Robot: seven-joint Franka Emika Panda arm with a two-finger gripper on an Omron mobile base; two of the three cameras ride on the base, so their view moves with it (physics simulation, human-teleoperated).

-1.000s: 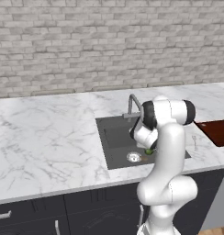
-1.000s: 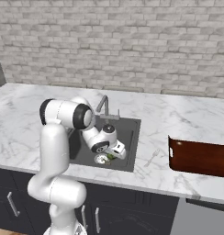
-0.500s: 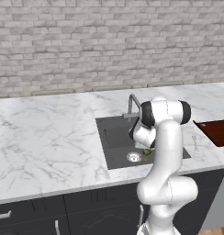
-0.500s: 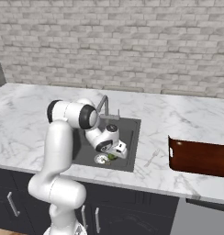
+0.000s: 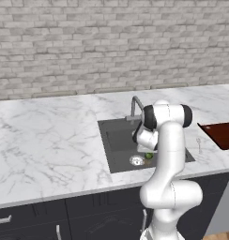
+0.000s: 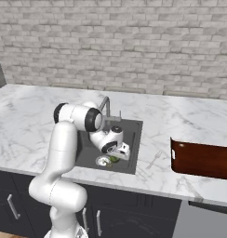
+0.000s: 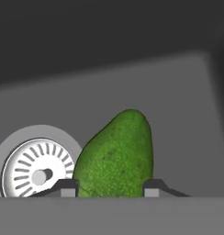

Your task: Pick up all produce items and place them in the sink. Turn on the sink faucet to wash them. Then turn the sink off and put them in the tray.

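Simulated kitchen: grey brick wall behind, white marble counter (image 5: 46, 140) over dark cabinets. One dark grey sink (image 5: 118, 140) set in the counter, one round silver drain (image 7: 33, 172) on its floor. One thin grey faucet (image 5: 135, 107) with a bent neck at the sink's back edge. One reddish-brown tray (image 6: 201, 159) with a low rim on the counter, well apart from the sink on the robot's right side. One small silver utensil (image 6: 154, 160) lies on the counter between sink and tray; too small to tell what kind.

One white arm bends down into the sink, gripper (image 7: 111, 186) low over the sink floor. In the hand view, one green fruit (image 7: 116, 158), pebbled skin, pear-like shape, sits on the sink floor just beside the drain, its lower part between the two dark fingertips (image 7: 65, 186). Both tips stand right at its flanks; cannot tell whether they press it or only bracket it, so grasp is unclear. The jaws stand about as far apart as the fruit is wide.

In the left base view, the green fruit shows as one small green spot in the sink next to the drain, partly behind the arm. Produce counted in view: one green piece.
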